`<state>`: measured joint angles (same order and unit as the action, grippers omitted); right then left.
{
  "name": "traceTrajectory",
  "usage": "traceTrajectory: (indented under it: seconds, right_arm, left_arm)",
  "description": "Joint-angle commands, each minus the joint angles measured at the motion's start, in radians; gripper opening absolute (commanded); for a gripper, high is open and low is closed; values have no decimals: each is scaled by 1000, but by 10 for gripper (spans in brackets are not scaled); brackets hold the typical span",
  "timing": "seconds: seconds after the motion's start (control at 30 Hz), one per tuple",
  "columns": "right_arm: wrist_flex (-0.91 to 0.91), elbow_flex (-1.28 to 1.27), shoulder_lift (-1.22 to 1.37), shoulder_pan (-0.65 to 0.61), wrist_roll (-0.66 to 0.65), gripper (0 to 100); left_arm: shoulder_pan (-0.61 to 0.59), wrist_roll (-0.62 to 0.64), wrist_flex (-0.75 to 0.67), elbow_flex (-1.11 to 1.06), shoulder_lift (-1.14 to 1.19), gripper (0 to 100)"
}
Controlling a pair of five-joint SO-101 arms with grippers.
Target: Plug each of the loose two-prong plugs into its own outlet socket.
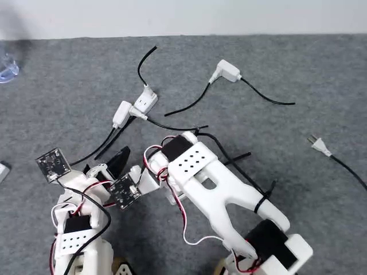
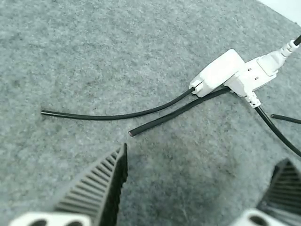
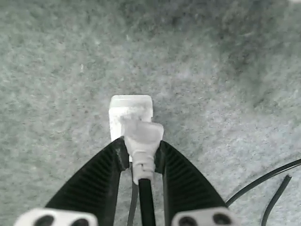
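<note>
My right gripper (image 3: 140,147) is shut on a white two-prong plug (image 3: 141,137) with a black cord. The plug's front meets a small white outlet socket (image 3: 130,112) lying on the grey carpet. In the high view the right arm (image 1: 203,172) covers this spot. My left gripper (image 2: 197,188) is open above bare carpet, a short way from a white socket block (image 2: 218,70) with a plug (image 2: 254,77) against it. Seen from above, that pair (image 1: 122,113) lies just beyond the left gripper (image 1: 108,160). A loose plug (image 1: 319,145) lies at the far right.
Another white plug and socket pair (image 1: 226,71) lies at the back with cords trailing both ways. Loose black cord ends (image 2: 84,115) cross the carpet ahead of the left gripper. The wall edge (image 1: 183,35) bounds the back.
</note>
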<state>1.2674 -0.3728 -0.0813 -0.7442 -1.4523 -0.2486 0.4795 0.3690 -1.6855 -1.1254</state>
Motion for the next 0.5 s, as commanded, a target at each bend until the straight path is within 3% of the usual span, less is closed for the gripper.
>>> traceTrajectory:
  seconds: [0.0,0.47]
  right_arm:
    - [-25,3,-12,44,-15,8]
    - [-31,-55,-5,38,-9,8]
  left_arm:
    - [-2,-11,6,21,-9,442]
    - [-2,-11,6,21,-9,442]
